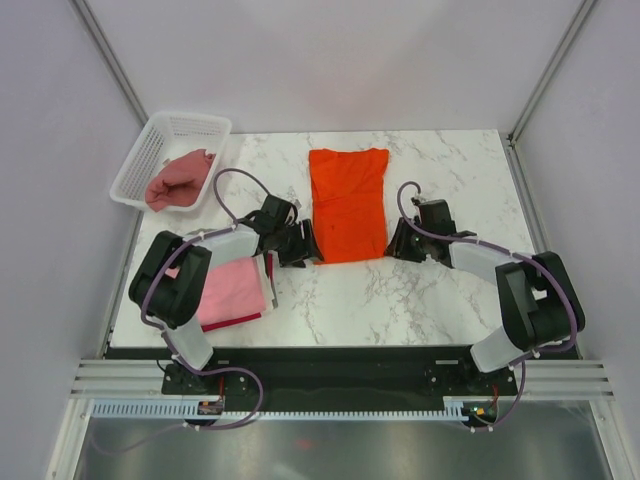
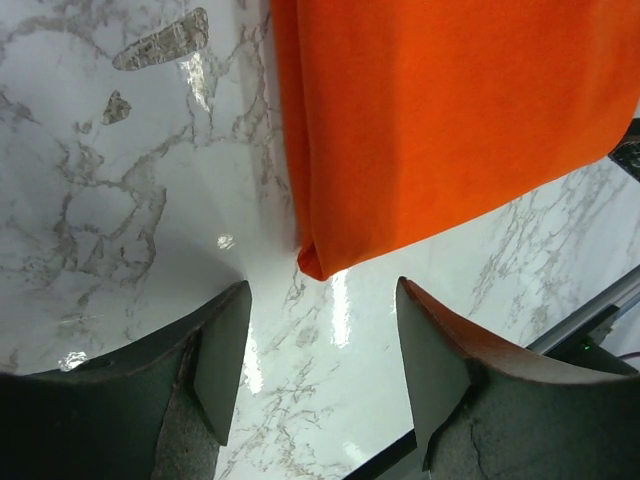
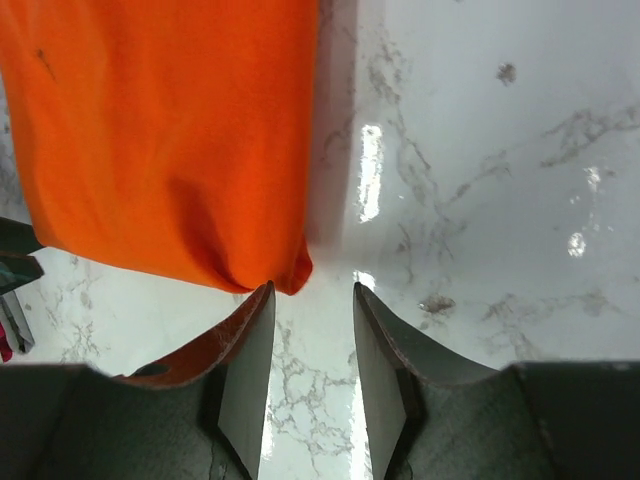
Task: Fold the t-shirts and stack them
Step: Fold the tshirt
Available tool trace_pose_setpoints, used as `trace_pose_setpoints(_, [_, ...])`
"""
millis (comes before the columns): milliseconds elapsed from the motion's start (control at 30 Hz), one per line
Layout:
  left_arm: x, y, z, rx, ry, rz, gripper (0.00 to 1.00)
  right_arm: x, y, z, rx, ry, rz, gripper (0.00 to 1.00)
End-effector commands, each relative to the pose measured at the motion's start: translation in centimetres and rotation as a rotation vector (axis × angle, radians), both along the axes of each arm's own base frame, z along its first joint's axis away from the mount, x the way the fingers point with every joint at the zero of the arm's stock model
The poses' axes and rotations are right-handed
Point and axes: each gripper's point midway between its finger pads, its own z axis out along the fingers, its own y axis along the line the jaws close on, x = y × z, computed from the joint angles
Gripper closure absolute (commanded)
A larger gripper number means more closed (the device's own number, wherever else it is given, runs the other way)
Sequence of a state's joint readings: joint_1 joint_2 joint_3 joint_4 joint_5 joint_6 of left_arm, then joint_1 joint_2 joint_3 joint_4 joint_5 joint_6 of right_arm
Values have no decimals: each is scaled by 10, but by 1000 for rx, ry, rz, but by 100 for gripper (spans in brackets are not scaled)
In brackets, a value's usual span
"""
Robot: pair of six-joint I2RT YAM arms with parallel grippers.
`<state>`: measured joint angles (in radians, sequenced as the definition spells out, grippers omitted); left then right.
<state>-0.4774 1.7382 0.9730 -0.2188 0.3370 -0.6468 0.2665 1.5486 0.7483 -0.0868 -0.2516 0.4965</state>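
A long bright-orange cloth t-shirt point(image 1: 348, 200), already folded into a narrow strip, lies flat in the middle of the white marble-patterned table point(image 1: 440, 290). Its long axis runs straight away from the arms, with the neck end far and the hem end near. Both arms reach that near end, one at each corner, so neither is closer. The left gripper point(image 2: 322, 300) is at the near-left corner and the right gripper point(image 3: 312, 300) at the near-right.

From each wrist the corner sits just ahead of the fingertips, not between them. The left jaws stand fairly wide and empty. The right jaws are narrower, also empty, with the cloth's corner right beside one fingertip. To my eye the next fold needs both to slide forward under the hem and bring it up towards the far end.

A folded light-pink t-shirt point(image 1: 232, 292) lies at the near left, partly under the left arm. A crumpled dusty-rose t-shirt point(image 1: 180, 180) sits in the white mesh plastic basket point(image 1: 150, 150) at the far-left corner.

The tabletop is glossy and throws back light, so cloth may slip on it. Plain pale walls point(image 1: 330, 60) close in three sides.
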Motion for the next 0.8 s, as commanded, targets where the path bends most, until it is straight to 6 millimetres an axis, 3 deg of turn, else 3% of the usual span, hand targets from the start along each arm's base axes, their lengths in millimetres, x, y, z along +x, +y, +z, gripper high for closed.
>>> trace_pose_setpoints(0, [16, -2, 10, 0, -154, -66, 33, 17, 21, 15, 37, -125, 80, 55])
trace_pose_setpoints(233, [18, -4, -2, 15, -140, -102, 43, 17, 23, 2, -15, -104, 82, 57])
trace_pose_setpoints(467, [15, -5, -10, 17, -121, -122, 43, 12, 23, -5, -32, -87, 87, 59])
trace_pose_setpoints(600, [14, -5, -14, 19, -114, -132, 55, 11, 22, -4, -30, -99, 83, 85])
trace_pose_setpoints(633, [13, -7, -14, 11, -105, -137, 63, 11, 23, -5, -29, -95, 84, 95])
trace_pose_setpoints(767, [9, -10, -16, -7, -86, -151, 81, 11, 25, -4, -16, -97, 91, 100])
